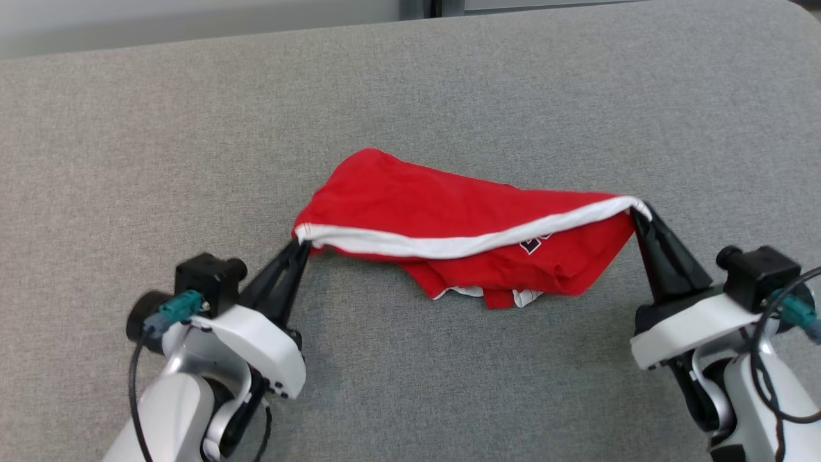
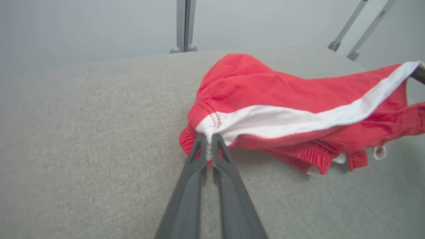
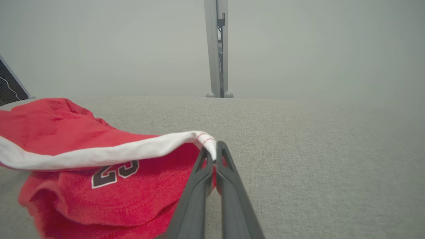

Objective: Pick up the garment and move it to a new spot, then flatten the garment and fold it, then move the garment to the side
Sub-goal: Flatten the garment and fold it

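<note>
R wrist view: garment (image 3: pixel 66 202) cut off at left & bottom edges; print (image 3: pixel 114 174) partly under white band (image 3: pixel 99 154), only "23" legible. Bkgd in upper frame hazy.

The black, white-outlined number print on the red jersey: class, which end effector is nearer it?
Right. The right end effector pinches the white band of the red jersey near the black number print; the left end effector pinches the band's opposite end, much farther off.

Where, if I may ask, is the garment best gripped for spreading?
Grip the garment at both ends of its white band, from the near side, where the left gripper and right gripper pinch: that band runs stretched between them; the rest lies bunched.
</note>
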You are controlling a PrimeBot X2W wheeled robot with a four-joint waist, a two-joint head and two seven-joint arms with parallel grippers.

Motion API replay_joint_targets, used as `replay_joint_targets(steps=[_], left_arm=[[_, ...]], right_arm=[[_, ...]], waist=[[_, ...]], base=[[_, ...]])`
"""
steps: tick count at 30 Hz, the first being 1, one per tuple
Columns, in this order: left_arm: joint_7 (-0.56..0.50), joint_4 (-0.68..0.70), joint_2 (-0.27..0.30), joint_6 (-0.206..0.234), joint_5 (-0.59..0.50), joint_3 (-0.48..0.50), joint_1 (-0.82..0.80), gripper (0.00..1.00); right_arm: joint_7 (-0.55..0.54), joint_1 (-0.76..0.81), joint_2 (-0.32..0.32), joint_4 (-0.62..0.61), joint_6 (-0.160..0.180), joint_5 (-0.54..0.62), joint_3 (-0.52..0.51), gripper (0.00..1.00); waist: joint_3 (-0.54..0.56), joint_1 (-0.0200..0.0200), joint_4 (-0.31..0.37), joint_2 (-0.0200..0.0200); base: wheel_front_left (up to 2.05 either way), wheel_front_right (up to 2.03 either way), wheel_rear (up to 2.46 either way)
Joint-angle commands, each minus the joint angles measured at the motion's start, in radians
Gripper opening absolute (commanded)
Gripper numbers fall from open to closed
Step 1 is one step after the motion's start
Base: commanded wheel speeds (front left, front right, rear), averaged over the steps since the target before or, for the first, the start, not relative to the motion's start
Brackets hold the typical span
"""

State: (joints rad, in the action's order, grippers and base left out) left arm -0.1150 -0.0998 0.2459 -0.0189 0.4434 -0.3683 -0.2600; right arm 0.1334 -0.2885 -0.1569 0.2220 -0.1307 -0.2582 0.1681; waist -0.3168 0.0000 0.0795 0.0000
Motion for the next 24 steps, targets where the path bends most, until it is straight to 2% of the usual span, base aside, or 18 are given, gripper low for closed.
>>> replay_joint_targets(steps=[1, 10, 15, 24], left_arm=[[0.012, 0.017, 0.014, 0.005, -0.011, 0.011, -0.035, 0.00], [0.044, 0.170, 0.057, 0.025, -0.079, 0.039, -0.156, 0.00], [0.061, 0.264, 0.054, 0.036, -0.111, 0.056, -0.285, 0.00], [0.038, 0.364, 0.053, 0.050, -0.124, 0.091, -0.457, 0.00]], right_arm=[[-0.001, -0.020, -0.009, -0.019, 0.000, -0.007, -0.007, 0.00], [-0.043, -0.102, -0.056, -0.196, 0.000, -0.034, -0.061, 0.00], [-0.085, -0.195, -0.097, -0.331, 0.000, -0.053, -0.103, 0.00], [-0.154, -0.283, -0.120, -0.427, 0.000, -0.098, -0.164, 0.00]], waist=[[0.003, 0.0000, 0.002, 0.0000], [0.041, 0.0000, -0.001, 0.0000], [0.076, 0.0000, -0.012, 0.0000], [0.103, 0.0000, -0.023, 0.0000]], base=[[0.00, 0.00, 0.00], [0.00, 0.00, 0.00], [0.00, 0.00, 0.00], [0.00, 0.00, 0.00]])
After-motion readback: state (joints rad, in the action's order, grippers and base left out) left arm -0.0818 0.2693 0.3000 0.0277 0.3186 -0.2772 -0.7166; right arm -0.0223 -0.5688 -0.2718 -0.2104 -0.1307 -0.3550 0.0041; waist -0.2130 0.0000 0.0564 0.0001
